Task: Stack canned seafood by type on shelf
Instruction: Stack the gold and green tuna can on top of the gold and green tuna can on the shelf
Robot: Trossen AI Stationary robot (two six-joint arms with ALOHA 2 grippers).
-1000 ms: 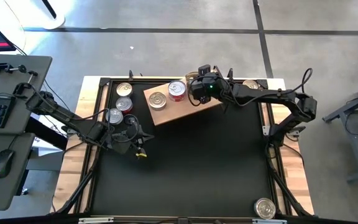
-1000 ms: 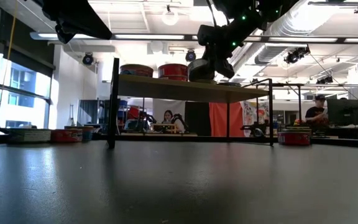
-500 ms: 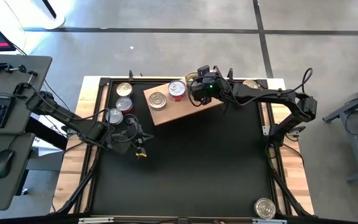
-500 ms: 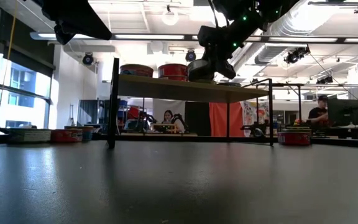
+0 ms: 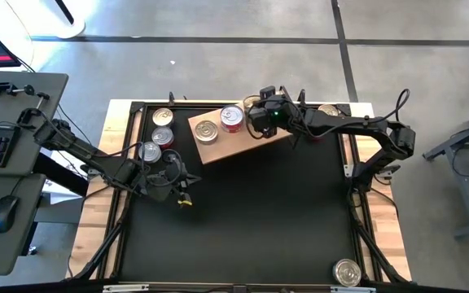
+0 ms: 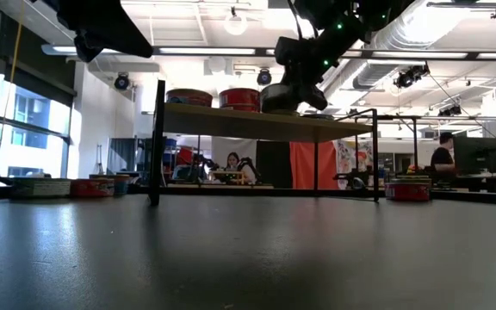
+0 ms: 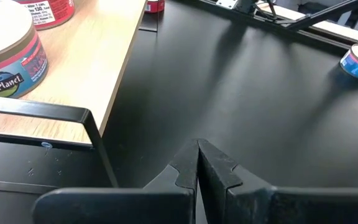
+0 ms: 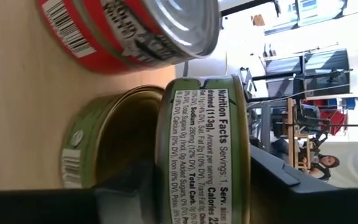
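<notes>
**Green tin held over its twin on the shelf**

The right hand (image 5: 258,116) grips a green tin (image 8: 204,149) by its sides, directly above a second green tin (image 8: 107,146) resting on the shelf (image 5: 218,145). A red tin (image 5: 232,117) and a silver-topped tin (image 5: 206,130) stand beside them. The left hand (image 5: 181,177) waits closed over the worktop (image 5: 259,212), near three tins (image 5: 159,134).

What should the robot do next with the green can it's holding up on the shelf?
Probably let go and lift away: the right gripper holds the green can just over another green can on the shelf, so the pair looks stacked.
</notes>
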